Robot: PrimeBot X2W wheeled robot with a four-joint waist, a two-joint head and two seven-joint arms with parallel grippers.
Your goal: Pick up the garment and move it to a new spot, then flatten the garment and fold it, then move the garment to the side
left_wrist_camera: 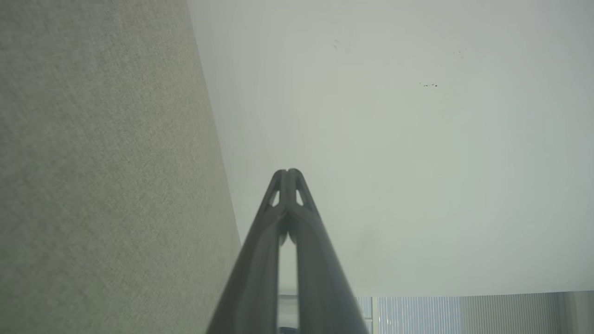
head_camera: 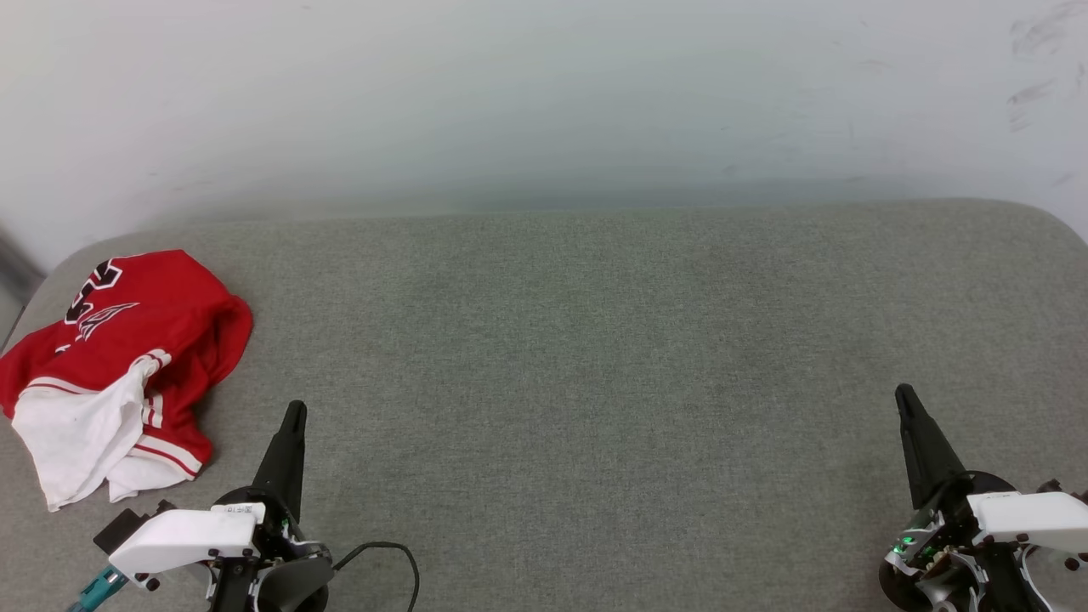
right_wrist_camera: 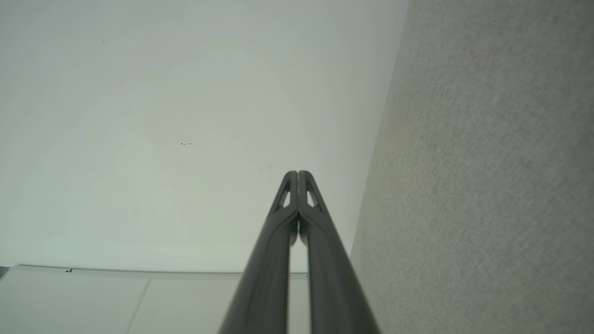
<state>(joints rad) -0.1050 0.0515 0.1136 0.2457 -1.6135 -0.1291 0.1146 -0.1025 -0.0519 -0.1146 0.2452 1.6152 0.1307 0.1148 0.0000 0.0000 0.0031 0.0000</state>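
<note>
The garment (head_camera: pixel 127 340), a red jersey-style T-shirt, lies crumpled at the far left end of the counter (head_camera: pixel 595 340), which is covered with grey fabric. Black letters with white outline show on its upper part, but they are folded and I cannot read them. A white sleeve with red-white striped trim is turned out toward the near edge of the counter.

The left end effector (head_camera: pixel 294 410) is at the lower left of the head view, near the lower right corner of the garment but apart from it. Its two dark fingers are pressed together and hold nothing. In the left wrist view the left end effector (left_wrist_camera: pixel 287 172) has its tips touching, in front of the white wall (left_wrist_camera: pixel 417 162).

The right end effector (head_camera: pixel 903 393) is at the lower right, well apart from the garment. It is also closed and empty, as the right wrist view (right_wrist_camera: pixel 297 174) confirms. A thin black cable (head_camera: pixel 399 552) curls on the counter beside the left arm.
</note>
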